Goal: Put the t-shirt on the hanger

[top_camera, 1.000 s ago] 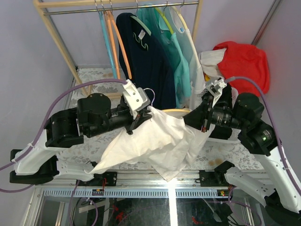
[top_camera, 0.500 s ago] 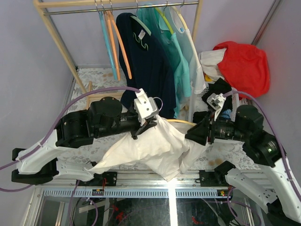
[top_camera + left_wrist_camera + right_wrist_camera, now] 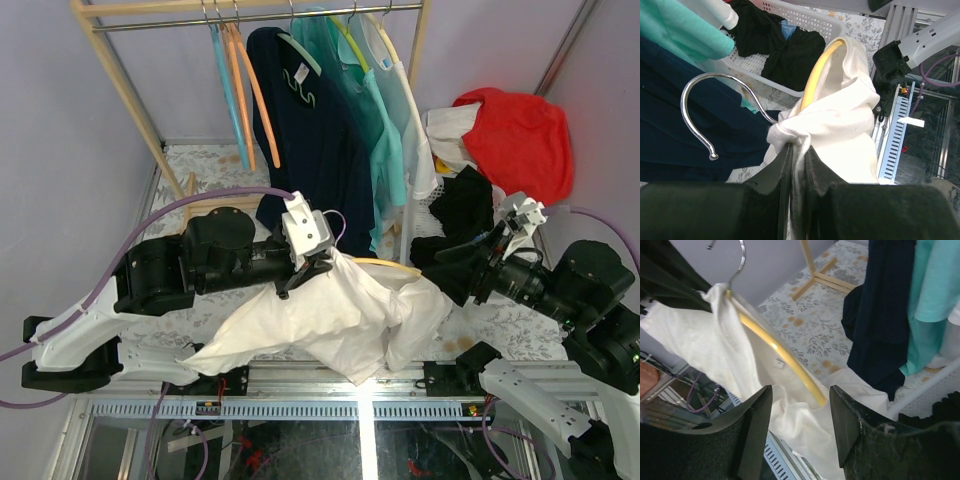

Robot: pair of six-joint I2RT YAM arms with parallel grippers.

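My left gripper (image 3: 796, 156) pinched the white t-shirt (image 3: 845, 117) tight at the top of the yellow hanger (image 3: 821, 67). My right gripper (image 3: 800, 392) was open and held nothing.

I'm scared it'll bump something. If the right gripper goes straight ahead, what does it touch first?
Probably the thin pale yellow plastic hanger, poking out of the wrinkled white t-shirt; depth is unclear.

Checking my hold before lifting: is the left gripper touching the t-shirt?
Touching. The left wrist view shows the left gripper shut on a bunched fold of the t-shirt, right beside the hanger.
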